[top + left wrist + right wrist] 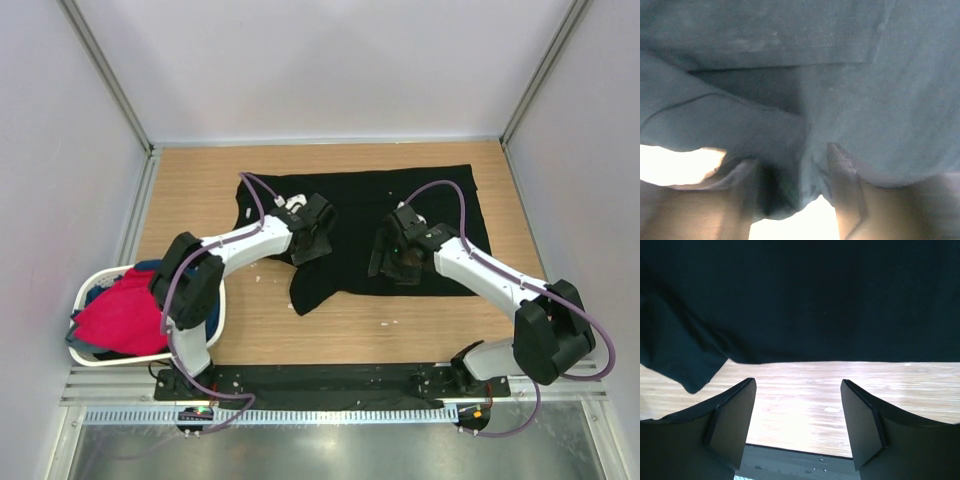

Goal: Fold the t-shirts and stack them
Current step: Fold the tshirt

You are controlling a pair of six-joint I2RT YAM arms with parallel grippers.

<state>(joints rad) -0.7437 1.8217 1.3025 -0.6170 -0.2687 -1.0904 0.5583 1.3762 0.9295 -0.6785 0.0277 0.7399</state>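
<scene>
Between the left jaws, which are seen partly apart, a fold of the black t-shirt (865, 100) is bunched. Whether it is pinched or only lying in the gap cannot be told. Just beyond these jaws the wrist view is filled by the cloth, and a stitched hem is seen running crosswise at the far side.

The right jaws are set wide apart with nothing between them, and the bare wooden counter (800, 405) is seen in the gap. Just ahead of their tips the near hem of the same shirt is laid flat on the counter, and a loose corner is spread ahead and to their left.

From above, both pairs of jaws are found over the shirt's nearer half, the left pair beside a flap that trails toward the arm bases. Well off to the left of the left jaws, a white basket (85, 295) is set at the counter's edge. A red t-shirt (120, 320) is heaped in it, with blue cloth (148, 266) at its far rim.
</scene>
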